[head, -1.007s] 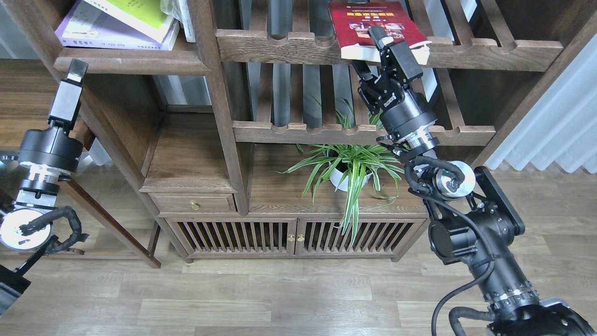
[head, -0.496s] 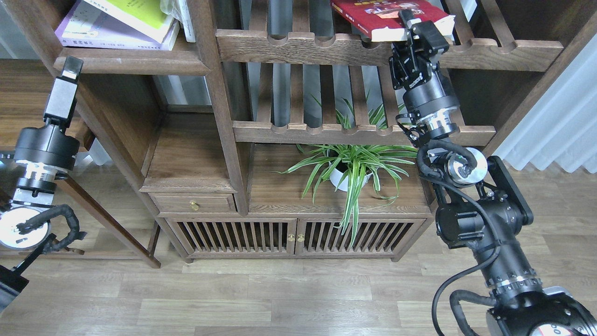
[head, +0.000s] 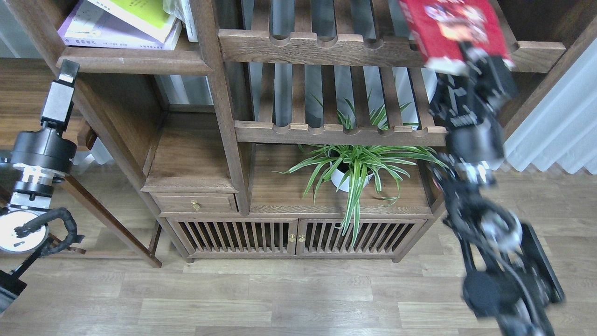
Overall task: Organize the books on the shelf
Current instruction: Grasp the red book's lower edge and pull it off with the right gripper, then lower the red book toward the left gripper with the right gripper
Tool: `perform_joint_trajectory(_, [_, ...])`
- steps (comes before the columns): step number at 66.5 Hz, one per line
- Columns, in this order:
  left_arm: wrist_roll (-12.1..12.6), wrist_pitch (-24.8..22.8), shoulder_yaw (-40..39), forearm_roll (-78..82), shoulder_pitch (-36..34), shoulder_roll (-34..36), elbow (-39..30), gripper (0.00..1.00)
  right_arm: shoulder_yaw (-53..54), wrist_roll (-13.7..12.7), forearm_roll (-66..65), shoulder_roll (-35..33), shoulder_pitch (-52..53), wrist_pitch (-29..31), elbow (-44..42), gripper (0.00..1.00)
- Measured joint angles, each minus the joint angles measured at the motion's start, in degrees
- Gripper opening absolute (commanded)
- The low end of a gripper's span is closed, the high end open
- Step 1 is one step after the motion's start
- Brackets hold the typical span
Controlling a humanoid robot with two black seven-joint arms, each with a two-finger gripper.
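A pale lilac-white book (head: 88,33) lies flat on the solid dark-brown shelf (head: 135,61) at the top left, with a yellow-green book (head: 140,11) stacked on it. My right gripper (head: 472,59), blurred by motion, is shut on the lower edge of the dark red book (head: 454,28) and holds it at the top right, in front of the right end of the upper slatted rack. My left gripper (head: 69,74) points up just left of the shelf's front edge, below the stacked books. Its fingers cannot be told apart, and it holds nothing that I can see.
Two slatted racks (head: 326,46) (head: 336,133) span the middle. A potted spider plant (head: 354,163) stands on the cabinet top (head: 280,196) below them. A small drawer (head: 196,203) is at the left of the cabinet. A white curtain (head: 559,116) hangs at the right.
My right arm has swung right with the dark red book, taking it off the upper slatted rack. The left arm has barely moved.
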Motion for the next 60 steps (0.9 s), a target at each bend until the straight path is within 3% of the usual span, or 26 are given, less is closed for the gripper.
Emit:
perform_joint_trajectory(3, [0.0,0.0,-0.6,-0.1,0.7,-1.2,0.1,1.00,-1.2,-1.9,0.2,-0.4,-2.2,0.1,-1.1,0.05])
perform_joint_trajectory(10, [0.0,0.0,-0.7,-0.3,2.5,-3.1,0.2,1.00,-3.8,-3.1,0.3,-0.7,-3.2,0.2,-3.5,0.05])
perform_joint_trajectory(26, [0.0,0.0,8.6,0.3,8.2,-7.5,1.5,1.00,-15.9,-3.3,-2.7,0.0,6.3,0.2,-9.7,0.06])
perform_joint_trajectory(39, [0.0,0.0,10.2,-0.3,8.0,-8.1,1.5,1.00,-23.1,-3.1,-7.8,1.7,12.7,0.2,-14.2,0.05])
perform_joint_trajectory(50, [0.0,0.0,10.0,-0.3,5.1,-7.6,-0.4,1.00,-24.9,-3.0,-16.0,3.4,13.9,0.1,-13.1,0.05])
perform_joint_trajectory(60, [0.0,0.0,8.1,-0.4,6.2,-7.3,-7.0,1.00,-22.5,-3.4,-17.5,4.5,11.6,0.1,-8.4,0.05])
